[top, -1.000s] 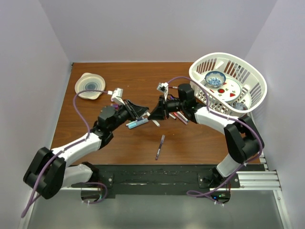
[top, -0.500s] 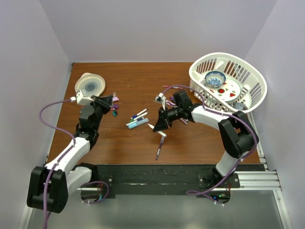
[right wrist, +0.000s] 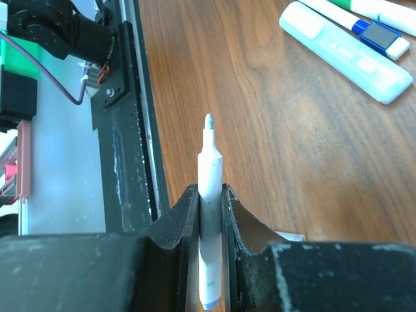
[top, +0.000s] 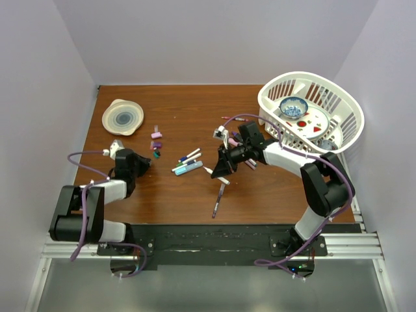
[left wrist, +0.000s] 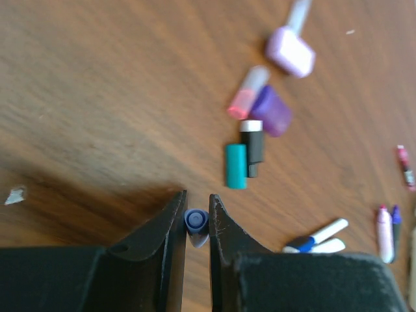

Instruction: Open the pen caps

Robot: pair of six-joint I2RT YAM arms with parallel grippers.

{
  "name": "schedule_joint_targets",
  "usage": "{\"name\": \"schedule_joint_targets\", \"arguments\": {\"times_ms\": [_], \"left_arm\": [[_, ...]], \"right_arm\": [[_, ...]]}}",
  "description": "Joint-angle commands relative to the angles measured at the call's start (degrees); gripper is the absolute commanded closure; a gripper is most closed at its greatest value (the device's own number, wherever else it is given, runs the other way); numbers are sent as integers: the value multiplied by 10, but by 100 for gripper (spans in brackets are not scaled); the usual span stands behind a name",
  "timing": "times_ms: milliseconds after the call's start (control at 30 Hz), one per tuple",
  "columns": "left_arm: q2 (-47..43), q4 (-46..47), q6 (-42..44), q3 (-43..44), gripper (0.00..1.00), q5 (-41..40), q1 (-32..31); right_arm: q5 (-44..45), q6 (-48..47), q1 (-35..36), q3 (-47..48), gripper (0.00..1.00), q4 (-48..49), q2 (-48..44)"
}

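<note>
My left gripper [left wrist: 197, 207] is shut on a small blue pen cap [left wrist: 195, 220], held end-on just above the wood; from the top it sits at the table's left [top: 144, 162]. Ahead of it lie loose pen caps: lilac [left wrist: 290, 52], pink [left wrist: 247, 97], purple [left wrist: 272, 112], black-and-white [left wrist: 252, 140] and teal [left wrist: 236, 166]. My right gripper [right wrist: 210, 195] is shut on an uncapped white pen [right wrist: 210, 162], its tip pointing to the left; from the top it is mid-table [top: 220, 172]. More pens [top: 188, 162] lie between the arms, and one pen [top: 218, 198] lies nearer the front.
A white basket [top: 351, 117] holding a bowl and a plate stands at the back right. A round pale dish [top: 123, 117] sits at the back left. A teal highlighter [right wrist: 348, 55] lies beyond my right fingers. The black rail [top: 214, 237] runs along the near edge.
My left arm has swung from the centre to the left and pulled back toward its base, carrying the blue cap. My right gripper has shifted slightly nearer with the white pen.
</note>
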Motion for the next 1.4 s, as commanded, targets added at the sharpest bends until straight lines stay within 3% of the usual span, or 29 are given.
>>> {"name": "schedule_joint_targets", "arguments": {"times_ms": [0, 100, 233, 333, 467, 533, 667, 833, 1100, 1167, 1233, 1367], "left_arm": [[46, 43, -9, 35, 83, 0, 7], [85, 52, -13, 56, 75, 7, 10], [107, 54, -11, 78, 52, 11, 13], [100, 42, -8, 90, 41, 13, 17], [54, 22, 2, 86, 38, 4, 18], [6, 5, 13, 83, 37, -3, 18], [-97, -12, 62, 78, 30, 8, 18], [-207, -61, 126, 101, 13, 80, 18], [-233, -239, 315, 212, 9, 308, 17], [-247, -280, 349, 208, 8, 291, 6], [-276, -276, 357, 188, 7, 247, -16], [-283, -282, 367, 178, 7, 238, -18]], "right_arm": [[4, -13, -6, 23, 100, -6, -16], [5, -14, -11, 23, 100, -8, -17], [8, -17, -20, 23, 100, -10, -24], [6, -18, -33, 21, 100, -10, -27], [20, -25, -46, 18, 100, -12, -35], [54, -39, -48, 19, 100, -22, -44], [235, -56, -51, 22, 100, -28, -57], [360, -95, -53, 32, 100, -42, -54], [461, -153, -59, 60, 96, -69, -31], [465, -158, -60, 61, 94, -72, -24], [466, -162, -60, 67, 94, -80, -9], [478, -170, -64, 84, 92, -95, 23]]}}
